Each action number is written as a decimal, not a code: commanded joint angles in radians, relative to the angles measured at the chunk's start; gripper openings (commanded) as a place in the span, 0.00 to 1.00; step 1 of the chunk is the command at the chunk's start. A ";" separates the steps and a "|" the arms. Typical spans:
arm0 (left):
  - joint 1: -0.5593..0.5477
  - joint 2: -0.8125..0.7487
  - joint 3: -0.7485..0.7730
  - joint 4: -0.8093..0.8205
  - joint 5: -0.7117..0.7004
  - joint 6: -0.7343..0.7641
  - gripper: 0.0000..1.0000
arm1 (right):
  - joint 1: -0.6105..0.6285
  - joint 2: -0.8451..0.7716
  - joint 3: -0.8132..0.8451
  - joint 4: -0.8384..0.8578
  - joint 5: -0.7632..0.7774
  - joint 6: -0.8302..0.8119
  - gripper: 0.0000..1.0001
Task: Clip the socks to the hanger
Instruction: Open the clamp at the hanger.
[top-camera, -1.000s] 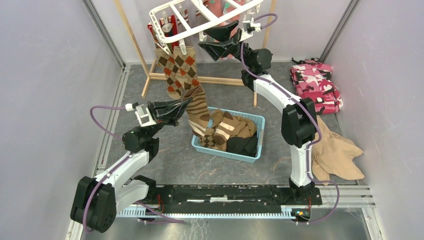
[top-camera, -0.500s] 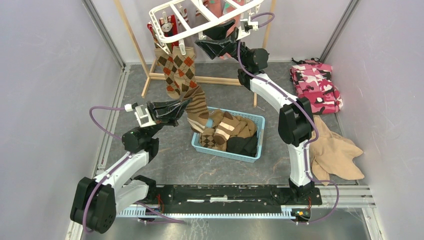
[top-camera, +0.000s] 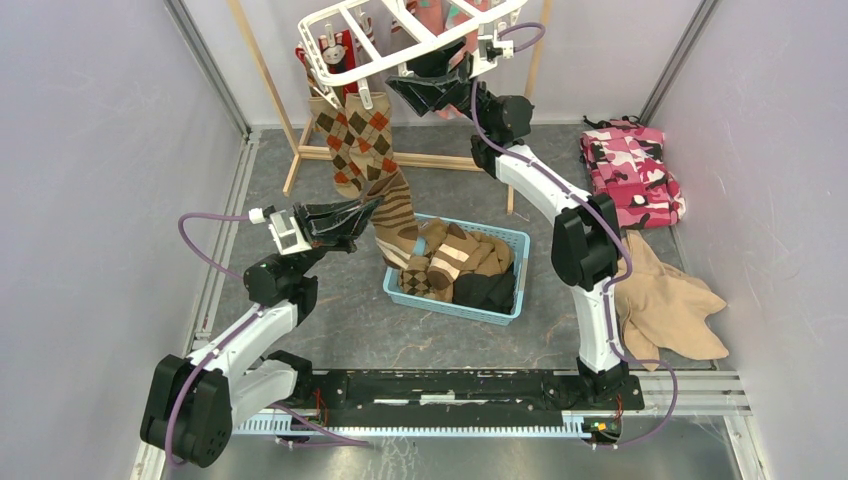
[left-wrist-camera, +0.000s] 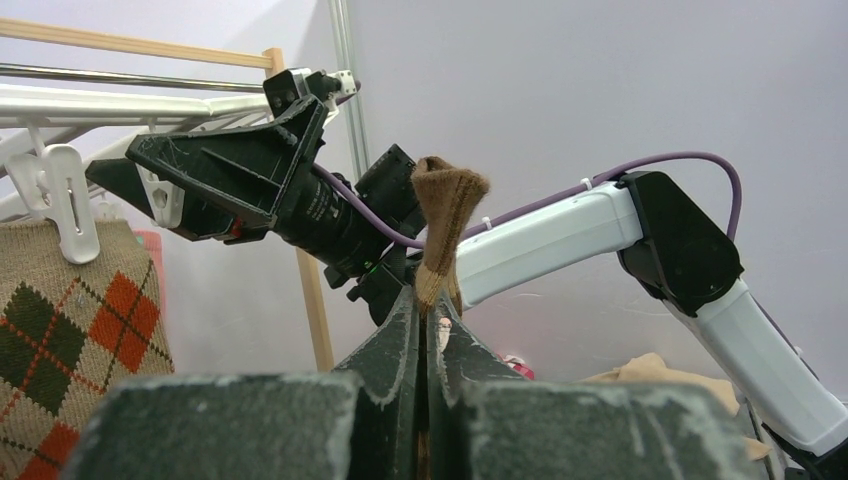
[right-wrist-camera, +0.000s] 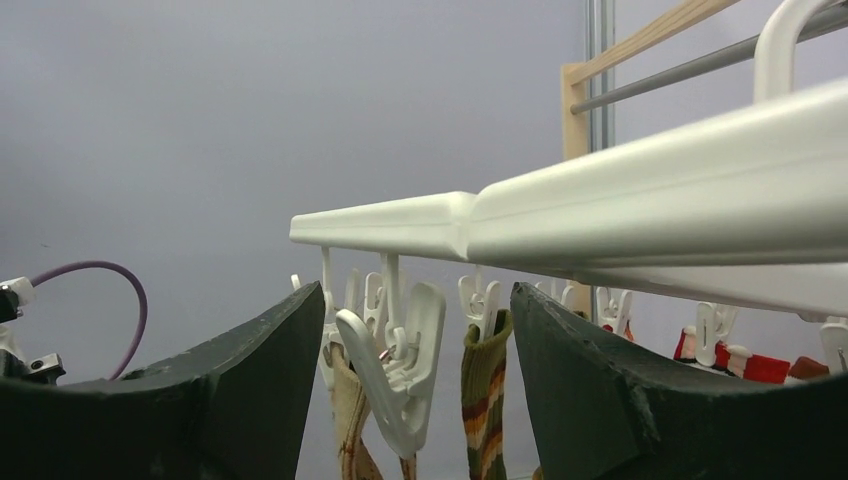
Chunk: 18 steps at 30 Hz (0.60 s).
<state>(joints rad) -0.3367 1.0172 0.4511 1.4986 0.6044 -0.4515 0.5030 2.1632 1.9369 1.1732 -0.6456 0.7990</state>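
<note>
Three pale walls surround socks and a grey, seemingly marbled floor

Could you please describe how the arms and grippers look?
The left arm and right arm have white links and black joint housings. The left gripper and right gripper are black and angular. Purple cables loop to the wrists.

- It was a lab robot cell: plain pale walls closed in a grey floor, with metal corner posts at 11 and 1 o'clock.
- A black base rail at 6 o'clock carried two arms.
</note>
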 joint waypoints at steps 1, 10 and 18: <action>0.004 -0.016 -0.003 0.074 -0.011 0.043 0.02 | 0.008 0.015 0.058 0.051 0.006 0.032 0.73; 0.004 -0.016 0.000 0.071 -0.011 0.040 0.02 | 0.010 0.014 0.063 0.063 0.004 0.048 0.71; 0.005 -0.016 0.001 0.072 -0.012 0.038 0.02 | 0.010 0.012 0.065 0.079 0.006 0.066 0.65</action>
<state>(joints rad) -0.3367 1.0172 0.4511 1.4986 0.6041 -0.4515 0.5091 2.1761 1.9560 1.1938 -0.6453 0.8356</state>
